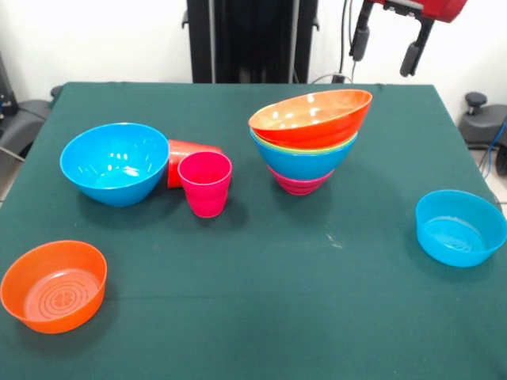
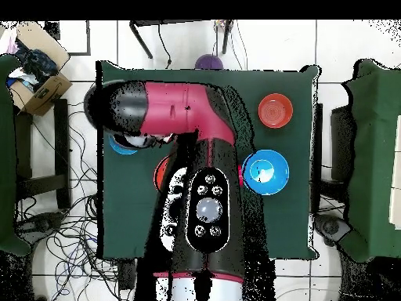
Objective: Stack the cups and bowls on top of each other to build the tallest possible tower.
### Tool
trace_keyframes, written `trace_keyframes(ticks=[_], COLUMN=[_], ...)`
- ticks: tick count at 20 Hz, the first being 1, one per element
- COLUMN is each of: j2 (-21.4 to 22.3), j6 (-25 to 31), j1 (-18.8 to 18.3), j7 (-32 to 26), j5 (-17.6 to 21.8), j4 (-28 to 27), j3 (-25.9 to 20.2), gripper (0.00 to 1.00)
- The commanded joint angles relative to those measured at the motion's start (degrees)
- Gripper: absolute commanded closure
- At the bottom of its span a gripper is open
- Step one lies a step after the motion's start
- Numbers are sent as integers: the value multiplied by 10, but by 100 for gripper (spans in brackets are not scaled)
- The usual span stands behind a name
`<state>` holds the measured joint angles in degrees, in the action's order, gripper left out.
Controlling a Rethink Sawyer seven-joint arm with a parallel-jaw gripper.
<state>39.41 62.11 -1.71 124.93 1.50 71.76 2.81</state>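
A pile of nested bowls stands mid-table: a large orange bowl [image 1: 313,117] tilted on top, a thin lime green rim [image 1: 317,147], a blue bowl [image 1: 305,164] and a small magenta bowl [image 1: 299,184] at the bottom. The pink cup [image 1: 206,184] stands upright to its left. The red-orange cup [image 1: 188,153] lies on its side behind it, against a large blue bowl [image 1: 115,162]. My gripper [image 1: 386,49] hangs open and empty, high above the table's far right, apart from everything.
A small orange bowl with a ringed bottom [image 1: 54,285] sits at the near left and a light blue bowl [image 1: 461,227] at the right. In the overhead view my arm [image 2: 196,149] hides the pile; a purple bowl [image 2: 209,61] shows at the table's top edge.
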Motion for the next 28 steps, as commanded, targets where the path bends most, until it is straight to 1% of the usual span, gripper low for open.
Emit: trace_keyframes(ticks=[1, 6, 10, 12, 14, 15, 17, 21, 28], j2=[-41, -63, -91, -101, -103, -99, -100, -104, -122], j6=[33, 63, 71, 71, 63, 53, 41, 24, -13], j1=[-60, -93, -110, -117, -125, -128, -135, -148, -177], j7=[-161, -196, -206, -213, -223, -226, -233, -244, -283], j5=[46, 68, 85, 92, 96, 97, 101, 112, 149], j4=[-71, -143, -197, -213, -209, -195, -187, -181, -175], j3=[-78, -99, -112, -116, -121, -122, -125, -134, -140], gripper=[0, 0, 0, 0, 0, 0, 0, 0, 0])
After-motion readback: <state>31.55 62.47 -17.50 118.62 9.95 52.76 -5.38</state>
